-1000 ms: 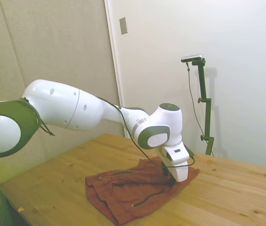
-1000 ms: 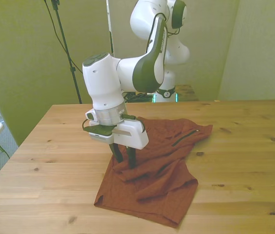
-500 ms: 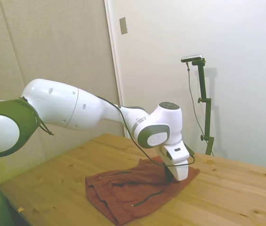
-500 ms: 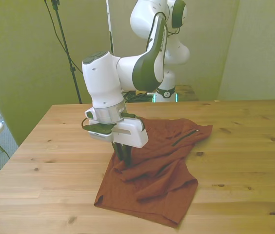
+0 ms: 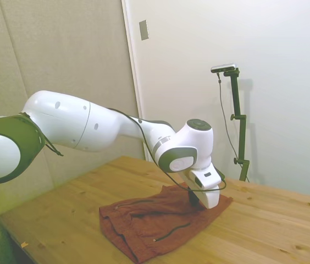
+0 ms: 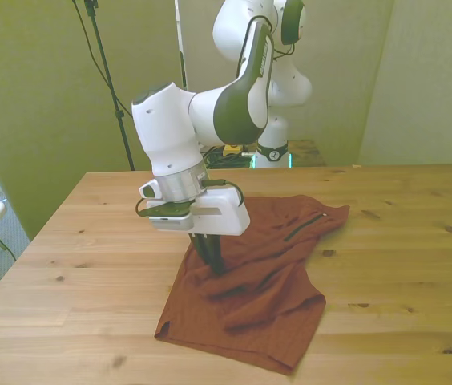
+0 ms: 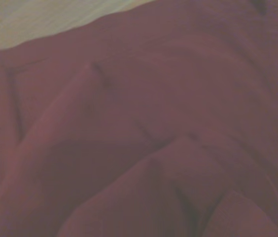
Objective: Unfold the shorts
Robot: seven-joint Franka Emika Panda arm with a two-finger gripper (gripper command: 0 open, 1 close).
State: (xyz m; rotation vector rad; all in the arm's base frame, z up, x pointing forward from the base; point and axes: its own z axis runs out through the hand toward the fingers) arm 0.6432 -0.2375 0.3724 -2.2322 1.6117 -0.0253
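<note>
Pincer [image 6: 212, 261]: points down, its dark fingers [image 6: 208, 250] drawn together on a fold of the cloth; seen from the side it [image 5: 195, 201] is mostly hidden behind the white hand.
Shorts [image 6: 258, 281]: rust-red, lying rumpled and folded on the table [image 6: 90, 257], directly beneath the pincer and spreading out from it toward the front view's right and toward the near edge.
Pinched spot: a raised ridge of fabric at the edge of the shorts on the front view's left.
Pocket line [image 6: 304, 224]: thin and dark, well off from the pincer toward the front view's right.
Wrist view: blurred red folds [image 7: 144, 148] fill it, with a strip of table [image 7: 40, 19] at one corner.
</note>
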